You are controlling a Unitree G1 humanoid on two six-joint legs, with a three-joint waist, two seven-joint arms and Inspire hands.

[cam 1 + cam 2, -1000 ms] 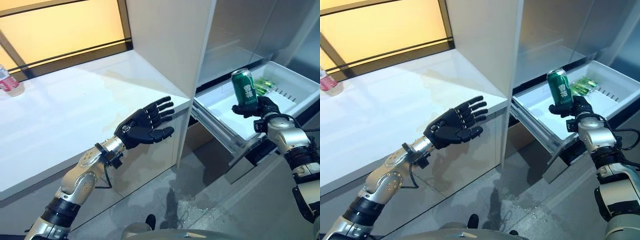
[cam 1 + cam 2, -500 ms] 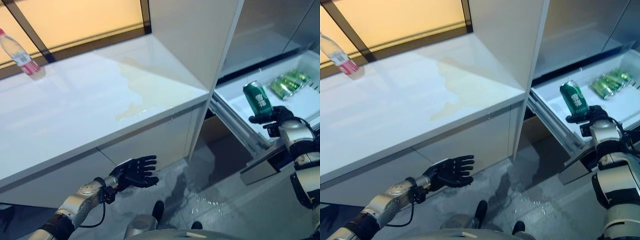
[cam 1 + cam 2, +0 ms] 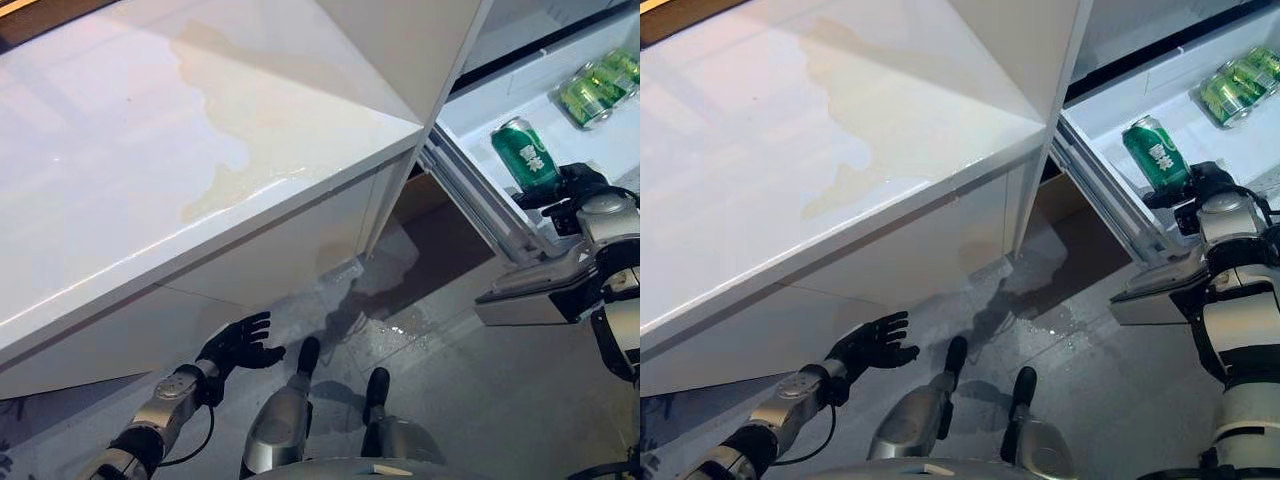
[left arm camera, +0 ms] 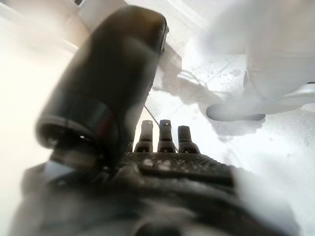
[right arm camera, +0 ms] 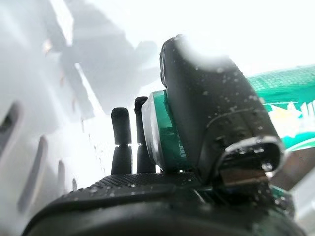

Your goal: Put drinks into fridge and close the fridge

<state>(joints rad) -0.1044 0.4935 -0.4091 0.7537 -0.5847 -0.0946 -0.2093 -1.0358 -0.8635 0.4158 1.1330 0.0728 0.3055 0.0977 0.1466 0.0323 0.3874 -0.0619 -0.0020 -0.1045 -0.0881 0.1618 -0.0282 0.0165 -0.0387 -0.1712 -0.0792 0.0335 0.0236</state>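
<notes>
My right hand (image 3: 578, 190) is shut on a green can (image 3: 526, 154) and holds it tilted over the near edge of the open white fridge drawer (image 3: 470, 112). The can also shows in the right eye view (image 3: 1155, 153) and in the right wrist view (image 5: 170, 132), with the thumb wrapped across it. More green cans (image 3: 598, 85) lie on their sides at the back of the drawer. My left hand (image 3: 238, 345) is open and empty, hanging low below the white counter (image 3: 180, 150), above the floor; it also shows in the left wrist view (image 4: 162, 162).
The white counter fills the upper left, with a pale stain (image 3: 215, 130) on its top. The fridge's side wall (image 3: 420, 45) stands between counter and drawer. The grey floor (image 3: 450, 370) lies below.
The camera has tilted further down. My left hand has dropped lower towards the floor. My right hand still holds the can at the drawer's near edge.
</notes>
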